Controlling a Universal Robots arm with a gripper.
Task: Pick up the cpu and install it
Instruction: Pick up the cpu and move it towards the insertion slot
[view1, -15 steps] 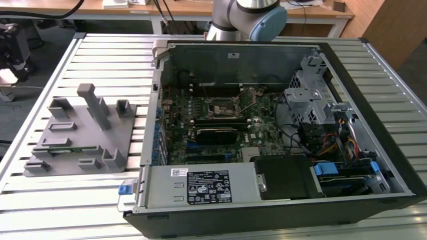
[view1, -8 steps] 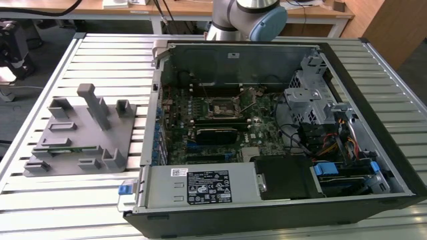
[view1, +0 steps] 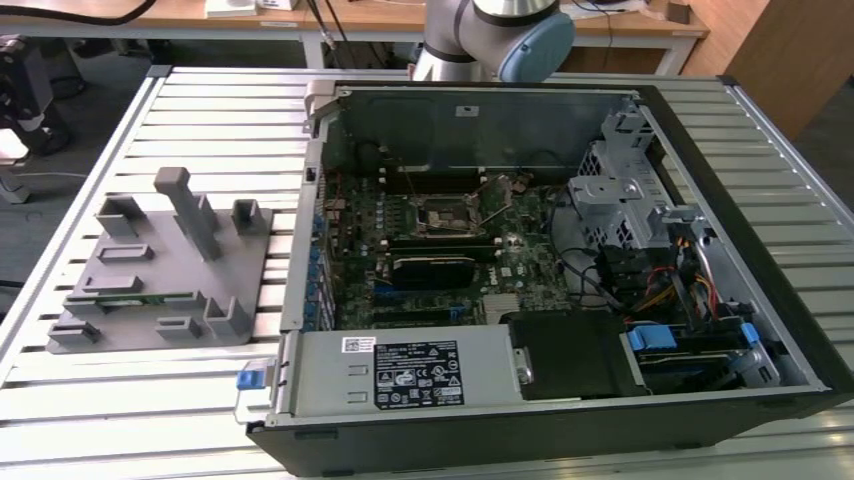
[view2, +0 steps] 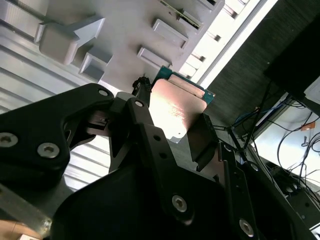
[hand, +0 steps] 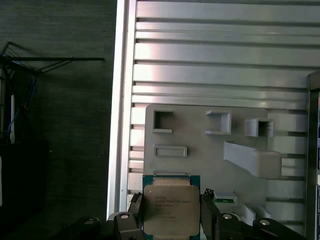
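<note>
Cpu: a flat square chip (hand: 170, 212) with a dull silver metal lid and a thin green edge around it. It sits between the gripper's fingers, over the edge of the fixture plate. In the second wrist view the cpu (view2: 175, 112) has a pinkish sheen.
Gripper: black angular links with bolt heads (hand: 171, 217). The fingers (hand: 207, 217) are clamped on two opposite edges of the cpu.
Fixture plate: matte grey plastic (view1: 147, 270) with raised blocks, posts and rectangular pockets. A narrow green memory stick (view1: 127, 297) lies in one slot.
Table: ribbed aluminium slats (view1: 80, 400).
Computer case: an open black and grey metal box (view1: 747, 200). It holds a dark motherboard (view1: 527, 265) with a square black-framed socket (view1: 438, 212), bundled cables, and a labelled grey power supply (view1: 400, 372).
</note>
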